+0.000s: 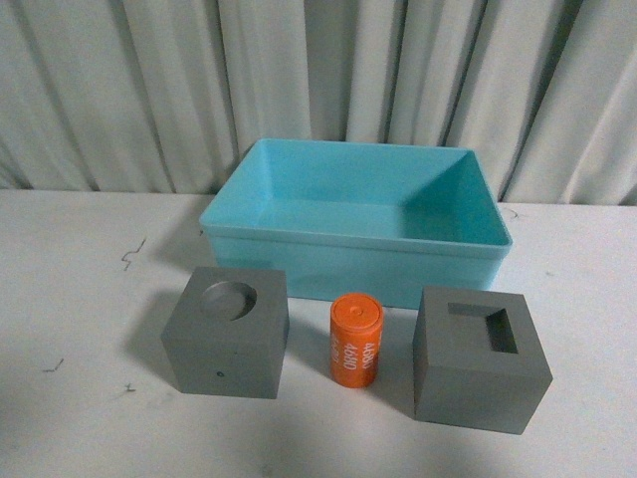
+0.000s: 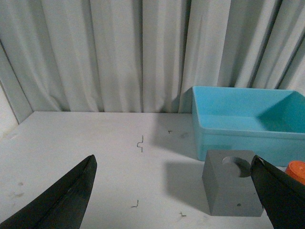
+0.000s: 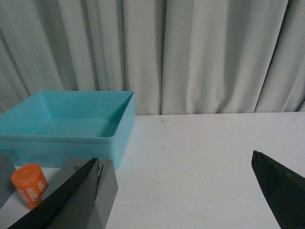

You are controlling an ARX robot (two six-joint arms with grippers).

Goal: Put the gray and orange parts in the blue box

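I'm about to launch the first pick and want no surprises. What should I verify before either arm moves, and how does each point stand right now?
1. The blue box sits open side up with nothing inside: ok.
2. The gray cube with round recess, orange cylinder and gray cube with rectangular recess stand apart from each other in front of the box: ok.
3. The left end effector is open and holds nothing: ok.
4. The right end effector is open and holds nothing: ok.
5. The open fingers are wide enough to span a cube: cannot tell.
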